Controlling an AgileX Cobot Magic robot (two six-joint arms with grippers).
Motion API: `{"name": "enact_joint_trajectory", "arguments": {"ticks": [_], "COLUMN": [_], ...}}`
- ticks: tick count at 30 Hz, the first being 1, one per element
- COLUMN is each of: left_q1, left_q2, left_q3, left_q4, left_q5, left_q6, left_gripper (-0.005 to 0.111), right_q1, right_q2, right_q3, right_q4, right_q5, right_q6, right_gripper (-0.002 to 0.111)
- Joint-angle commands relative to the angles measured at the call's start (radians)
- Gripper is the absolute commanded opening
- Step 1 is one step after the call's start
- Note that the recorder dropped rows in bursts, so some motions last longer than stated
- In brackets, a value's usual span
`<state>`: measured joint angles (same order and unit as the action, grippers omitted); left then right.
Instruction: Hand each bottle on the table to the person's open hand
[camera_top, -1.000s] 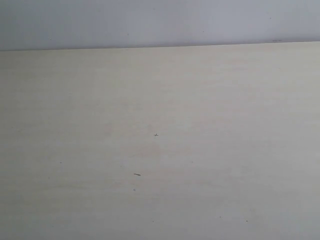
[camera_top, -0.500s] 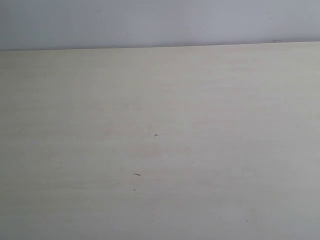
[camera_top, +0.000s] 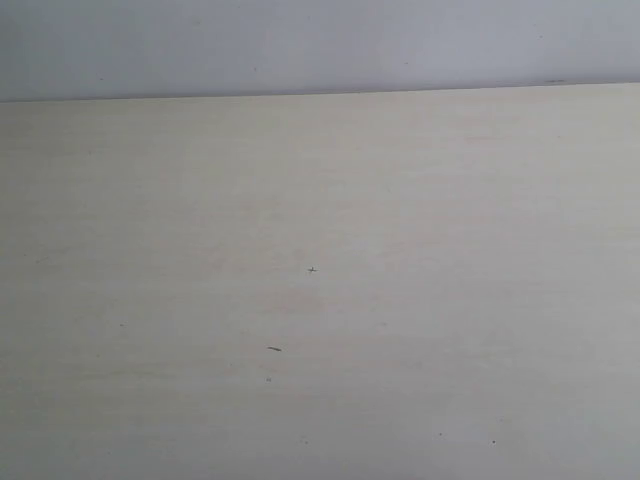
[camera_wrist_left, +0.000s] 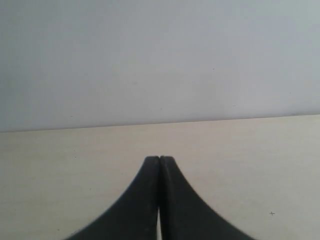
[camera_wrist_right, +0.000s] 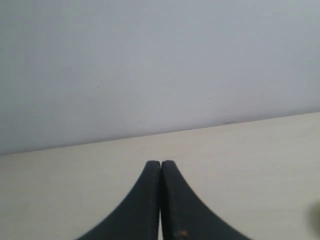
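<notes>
The pale beige table (camera_top: 420, 220) fills the exterior view, with a few tiny dark specks on it. No bottle and no hand show in any view. Neither gripper appears in the exterior view. In the left wrist view my left gripper (camera_wrist_left: 159, 159) is shut, its black fingers pressed together with nothing between them, above the table (camera_wrist_left: 75, 165). In the right wrist view my right gripper (camera_wrist_right: 160, 163) is likewise shut and holds nothing, over the table (camera_wrist_right: 250, 160).
A plain grey-white wall (camera_top: 300, 45) rises behind the table's far edge (camera_top: 320, 94). A blurred pale shape (camera_wrist_right: 316, 215) touches the edge of the right wrist view; what it is I cannot tell.
</notes>
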<state>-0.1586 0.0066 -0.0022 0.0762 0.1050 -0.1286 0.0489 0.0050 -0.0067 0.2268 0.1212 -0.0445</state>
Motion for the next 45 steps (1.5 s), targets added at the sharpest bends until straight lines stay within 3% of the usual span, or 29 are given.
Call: {"name": "enact_joint_trajectory", "arguments": {"ticks": [1, 45], "left_q1": [0.002, 0.002], "left_q2": [-0.007, -0.007], "left_q3": [0.002, 0.002], "left_q4": [-0.005, -0.005], "left_q5": [-0.003, -0.003], "left_q6": [0.003, 0.003], "left_gripper": [0.0, 0.0], "right_q1": [-0.017, -0.017], "right_q2": [-0.005, -0.005], "right_q3": [0.007, 0.007], "right_q4": [-0.09, -0.176], "right_q5": [-0.025, -0.041], "right_q6": [-0.014, 0.056], "right_gripper": [0.0, 0.0]}}
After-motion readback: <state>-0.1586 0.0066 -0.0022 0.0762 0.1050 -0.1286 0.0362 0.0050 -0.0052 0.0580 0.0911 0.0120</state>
